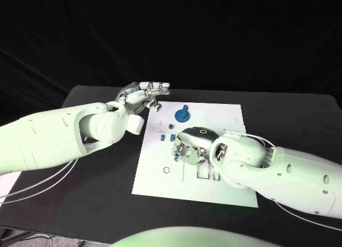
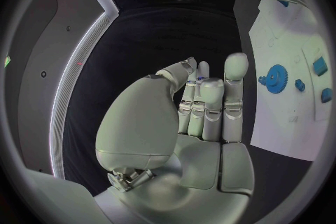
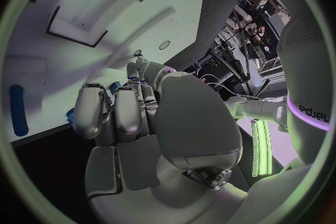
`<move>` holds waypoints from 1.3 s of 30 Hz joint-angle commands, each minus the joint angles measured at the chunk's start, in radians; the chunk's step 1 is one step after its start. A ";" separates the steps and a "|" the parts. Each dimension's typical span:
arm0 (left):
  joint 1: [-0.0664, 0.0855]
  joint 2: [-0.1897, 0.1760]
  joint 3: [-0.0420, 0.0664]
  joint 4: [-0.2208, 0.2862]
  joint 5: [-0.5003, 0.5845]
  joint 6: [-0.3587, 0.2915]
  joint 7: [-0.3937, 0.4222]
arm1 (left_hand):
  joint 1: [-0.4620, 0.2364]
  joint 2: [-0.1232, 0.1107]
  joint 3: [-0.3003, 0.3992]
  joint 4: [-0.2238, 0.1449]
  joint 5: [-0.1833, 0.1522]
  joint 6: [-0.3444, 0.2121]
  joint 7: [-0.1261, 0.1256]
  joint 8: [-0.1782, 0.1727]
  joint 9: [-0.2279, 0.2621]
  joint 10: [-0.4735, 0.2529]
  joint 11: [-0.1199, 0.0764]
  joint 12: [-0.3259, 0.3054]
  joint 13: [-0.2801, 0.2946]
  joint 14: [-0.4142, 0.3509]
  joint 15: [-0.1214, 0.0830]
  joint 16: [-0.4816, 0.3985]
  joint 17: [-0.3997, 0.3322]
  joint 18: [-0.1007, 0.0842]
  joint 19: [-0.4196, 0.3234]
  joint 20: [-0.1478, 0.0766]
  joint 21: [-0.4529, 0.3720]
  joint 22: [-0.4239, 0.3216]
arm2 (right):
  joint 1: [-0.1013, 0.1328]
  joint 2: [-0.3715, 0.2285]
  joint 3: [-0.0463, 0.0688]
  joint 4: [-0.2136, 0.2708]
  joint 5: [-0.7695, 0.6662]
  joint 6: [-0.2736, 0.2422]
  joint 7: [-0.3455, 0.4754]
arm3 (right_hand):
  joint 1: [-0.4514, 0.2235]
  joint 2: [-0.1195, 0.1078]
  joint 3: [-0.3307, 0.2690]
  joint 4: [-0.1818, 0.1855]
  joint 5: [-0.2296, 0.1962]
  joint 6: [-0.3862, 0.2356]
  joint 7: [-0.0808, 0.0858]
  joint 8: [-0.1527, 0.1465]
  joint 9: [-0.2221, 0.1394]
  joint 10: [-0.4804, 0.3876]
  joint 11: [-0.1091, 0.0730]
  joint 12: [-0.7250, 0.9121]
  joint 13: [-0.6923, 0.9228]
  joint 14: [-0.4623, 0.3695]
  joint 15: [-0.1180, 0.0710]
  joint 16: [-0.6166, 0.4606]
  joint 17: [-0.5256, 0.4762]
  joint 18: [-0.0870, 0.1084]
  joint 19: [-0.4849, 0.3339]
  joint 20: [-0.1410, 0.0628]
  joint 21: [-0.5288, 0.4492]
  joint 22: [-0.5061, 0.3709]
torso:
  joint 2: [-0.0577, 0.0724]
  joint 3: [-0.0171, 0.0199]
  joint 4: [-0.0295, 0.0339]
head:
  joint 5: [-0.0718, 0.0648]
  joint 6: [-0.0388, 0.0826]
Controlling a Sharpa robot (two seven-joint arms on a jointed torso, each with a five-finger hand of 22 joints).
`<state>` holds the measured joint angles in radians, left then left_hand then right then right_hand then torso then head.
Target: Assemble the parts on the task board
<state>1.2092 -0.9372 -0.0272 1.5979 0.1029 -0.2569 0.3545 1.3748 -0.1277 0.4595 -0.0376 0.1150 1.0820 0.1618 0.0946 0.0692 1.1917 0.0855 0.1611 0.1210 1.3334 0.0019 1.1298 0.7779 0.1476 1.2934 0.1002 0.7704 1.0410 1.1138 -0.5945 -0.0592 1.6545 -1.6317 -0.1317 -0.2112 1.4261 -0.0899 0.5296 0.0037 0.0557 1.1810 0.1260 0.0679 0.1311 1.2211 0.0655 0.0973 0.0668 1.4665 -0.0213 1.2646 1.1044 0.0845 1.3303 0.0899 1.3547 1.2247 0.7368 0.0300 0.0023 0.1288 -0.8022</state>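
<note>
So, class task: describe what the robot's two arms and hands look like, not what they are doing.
Both arms are white, smooth, rounded shells. The left arm trails thin pale cables beneath it; the right arm has one too. Each ends in a many-fingered hand: left hand, right hand, with pale segmented fingers and metal joints.

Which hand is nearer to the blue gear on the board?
Left. The left hand hovers just beside the blue gear, off the board's far corner; the right hand works lower, mid-board.
</note>
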 commanded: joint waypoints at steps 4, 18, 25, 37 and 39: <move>0.000 0.000 0.001 -0.001 -0.002 0.021 0.000 | 0.004 0.003 -0.005 0.000 -0.004 -0.007 0.002 0.002 -0.001 -0.006 0.001 0.004 0.002 -0.010 0.000 -0.005 -0.001 0.006 -0.007 0.001 -0.006 -0.001 | -0.003 -0.007 -0.002 0.005 0.005 0.040 0.006 | -0.009 0.003 -0.007 -0.002 0.008 0.003 0.006 0.003 0.002 -0.007 0.005 -0.006 0.002 0.029 0.010 0.001 -0.001 0.000 -0.001 0.004 -0.005 -0.002 | -0.001 0.0001 0.0003 | 0.005 -0.005; 0.000 -0.001 0.001 -0.005 -0.004 0.026 -0.003 | 0.004 0.003 -0.005 0.000 -0.004 -0.007 0.002 0.002 -0.001 -0.006 0.001 0.004 0.002 -0.010 0.000 -0.005 -0.001 0.006 -0.007 0.001 -0.006 -0.001 | -0.006 -0.017 -0.002 0.019 -0.002 0.007 -0.003 | -0.017 0.004 -0.015 -0.002 0.008 0.002 0.006 0.003 0.004 -0.008 0.005 -0.009 0.002 0.028 0.011 0.001 -0.003 0.000 -0.001 0.006 -0.006 -0.002 | 0.000 0.0002 -0.0002 | -0.001 -0.002; 0.000 -0.002 0.001 -0.006 -0.005 0.027 -0.004 | 0.004 0.003 -0.006 -0.001 -0.004 -0.007 0.002 0.003 -0.001 -0.007 0.001 0.005 0.002 -0.010 0.000 -0.005 -0.002 0.006 -0.007 0.001 -0.008 -0.003 | -0.008 -0.020 -0.002 0.023 -0.006 0.000 -0.008 | -0.020 0.005 -0.020 -0.002 0.003 0.002 0.005 0.003 0.005 -0.009 0.005 -0.010 0.002 0.028 0.011 0.001 -0.003 0.000 -0.001 0.006 -0.006 -0.002 | 0.000 0.0003 0.0006 | -0.002 -0.001; 0.000 -0.004 0.001 -0.004 -0.006 0.028 -0.006 | 0.004 0.003 -0.006 -0.001 -0.004 -0.007 0.002 0.003 -0.001 -0.007 0.001 0.005 0.002 -0.010 0.000 -0.005 -0.002 0.006 -0.007 0.001 -0.008 -0.003 | -0.008 -0.016 -0.002 0.016 -0.018 0.020 -0.019 | -0.022 0.006 -0.022 -0.003 0.002 0.002 0.005 0.003 0.006 -0.009 0.005 -0.010 0.002 0.028 0.011 0.001 -0.004 0.000 -0.001 0.007 -0.006 -0.001 | 0.000 -0.0005 0.0008 | -0.001 -0.004; 0.000 -0.004 0.000 -0.004 -0.006 0.029 -0.007 | 0.004 0.003 -0.006 -0.001 -0.004 -0.007 0.002 0.003 -0.001 -0.007 0.001 0.005 0.002 -0.010 0.000 -0.005 -0.002 0.006 -0.007 0.001 -0.008 -0.003 | -0.008 -0.015 -0.002 0.014 -0.024 0.020 -0.022 | -0.022 0.006 -0.023 -0.003 0.002 0.002 0.005 0.003 0.006 -0.009 0.005 -0.011 0.002 0.028 0.011 0.000 -0.004 0.000 -0.001 0.007 -0.006 -0.002 | 0.000 -0.0004 0.0008 | -0.001 -0.004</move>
<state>1.2093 -0.9417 -0.0273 1.5920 0.1018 -0.2481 0.3458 1.3748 -0.1277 0.4595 -0.0375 0.1150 1.0820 0.1618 0.0946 0.0693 1.1917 0.0855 0.1610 0.1213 1.3299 0.0054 1.1298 0.7767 0.1475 1.2934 0.1002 0.7646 1.0394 1.1072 -0.6112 -0.0601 1.6694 -1.6339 -0.1307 -0.2226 1.4129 -0.0818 0.5130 0.0016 0.0594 1.1764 0.1344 0.0679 0.1356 1.2176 0.0691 0.0918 0.0685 1.4665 -0.0142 1.2646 1.1017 0.0845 1.3303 0.0898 1.3546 1.2230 0.7367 0.0295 0.0033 0.1279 -0.8056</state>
